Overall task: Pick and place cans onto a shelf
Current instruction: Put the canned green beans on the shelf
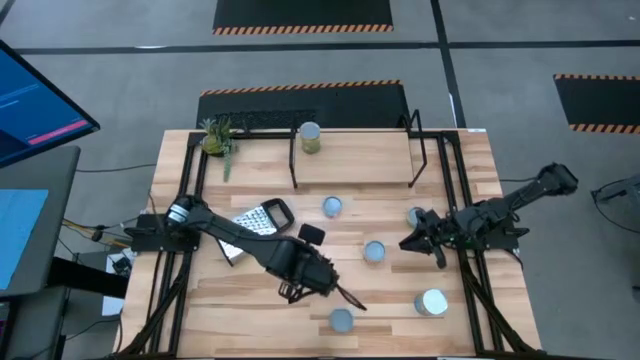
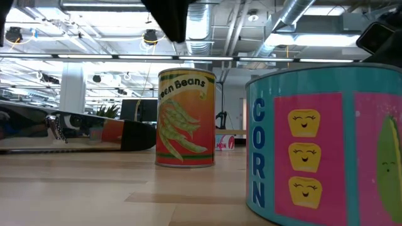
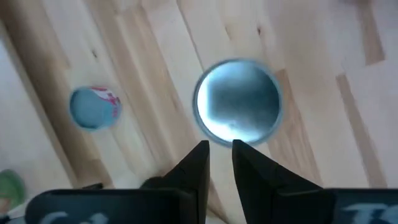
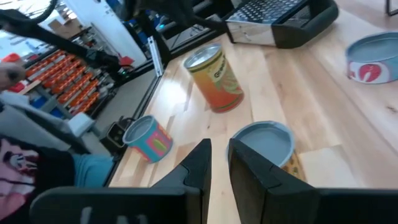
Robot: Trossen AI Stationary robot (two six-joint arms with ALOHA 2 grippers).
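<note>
The shelf (image 1: 355,148) is a light-wood board on thin black wire legs; it carries one can (image 1: 310,137) with a green label, at its left end. The other cans are short metal cylinders with silvery-blue round tops, standing upright on the wooden table (image 1: 240,310).

The left hand (image 1: 345,297) has its two dark fingers nearly together, gripping nothing. A can (image 3: 238,101) lies just past its fingertips, near but apart. In the left wrist view a second can (image 3: 93,107) with a pink-and-blue side stands well apart to one side.

The right hand (image 4: 216,149) is likewise nearly closed and empty. A can (image 4: 266,142) sits just beyond its fingertips; the green-beans can (image 4: 214,76) with an orange label stands farther ahead, and the perforated metal grater (image 4: 273,15) lies beyond that.
</note>
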